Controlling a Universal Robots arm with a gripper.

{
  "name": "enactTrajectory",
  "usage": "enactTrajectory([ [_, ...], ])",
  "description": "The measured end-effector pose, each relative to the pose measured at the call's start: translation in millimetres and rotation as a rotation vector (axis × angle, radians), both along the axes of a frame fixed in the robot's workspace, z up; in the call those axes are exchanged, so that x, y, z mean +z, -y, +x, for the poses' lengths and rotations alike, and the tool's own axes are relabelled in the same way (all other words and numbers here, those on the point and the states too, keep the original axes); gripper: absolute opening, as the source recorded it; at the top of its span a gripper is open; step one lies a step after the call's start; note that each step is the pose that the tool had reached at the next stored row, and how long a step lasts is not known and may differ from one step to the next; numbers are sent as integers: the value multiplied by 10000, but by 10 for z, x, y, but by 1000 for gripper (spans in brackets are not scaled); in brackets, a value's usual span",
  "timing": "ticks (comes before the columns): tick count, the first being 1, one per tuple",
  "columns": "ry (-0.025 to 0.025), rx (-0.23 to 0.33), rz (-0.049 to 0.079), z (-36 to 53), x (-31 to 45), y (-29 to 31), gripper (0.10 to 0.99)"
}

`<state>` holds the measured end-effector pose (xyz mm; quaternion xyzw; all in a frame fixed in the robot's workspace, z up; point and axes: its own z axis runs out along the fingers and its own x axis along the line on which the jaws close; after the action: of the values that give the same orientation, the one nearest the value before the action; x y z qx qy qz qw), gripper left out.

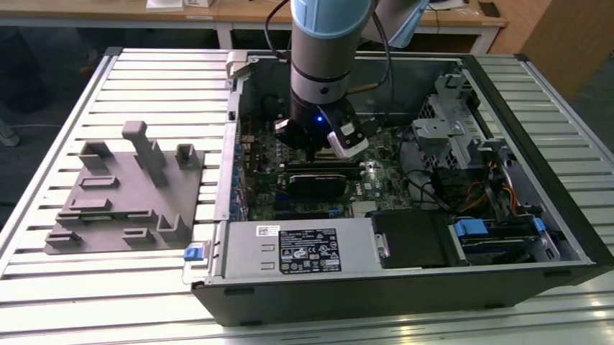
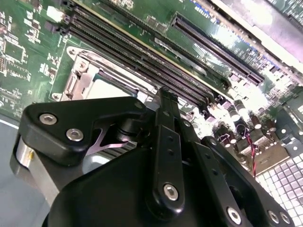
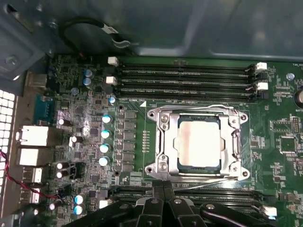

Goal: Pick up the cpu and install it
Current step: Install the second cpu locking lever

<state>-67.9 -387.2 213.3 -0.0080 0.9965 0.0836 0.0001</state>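
Your gripper (image 3: pixel 163 191) is inside the open black computer case (image 1: pixel 403 287), low over the green motherboard (image 3: pixel 94 94). In both wrist views its two black fingers (image 2: pixel 165 142) are pressed together with nothing between them, so it is clenched and carrying nothing.

The cpu (image 3: pixel 200 143), a small flat square chip with a silvery-white metal top, lies just ahead of the gripper's fingertips, seated flat in the square socket with the metal frame (image 3: pixel 158 142). The frame runs around all four sides of the chip and its shiny top faces straight up. The gripper's tips sit at the near edge of that frame, apart from the chip itself. In the second wrist view you see the pale corner of the cpu (image 2: pixel 106 90) just past the gripper's black housing.

The chip is close to square, so no long axis stands out; its edges run parallel to the long black memory slots (image 3: pixel 184 78) that lie beyond it from the gripper.

In the exterior view, the grey plastic fixture (image 1: pixel 125 194) sits on the slatted metal tabletop (image 1: pixel 77 287) well away from the gripper, outside the case toward the exterior view's left.
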Motion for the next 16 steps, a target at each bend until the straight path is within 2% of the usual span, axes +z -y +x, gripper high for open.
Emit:
enactTrajectory([
  [3,-1,-1,203,-19,-15,2,106],
  [5,0,-1,292,-23,-35,2,106],
  [16,0,0,504,-62,-143,3,106],
])
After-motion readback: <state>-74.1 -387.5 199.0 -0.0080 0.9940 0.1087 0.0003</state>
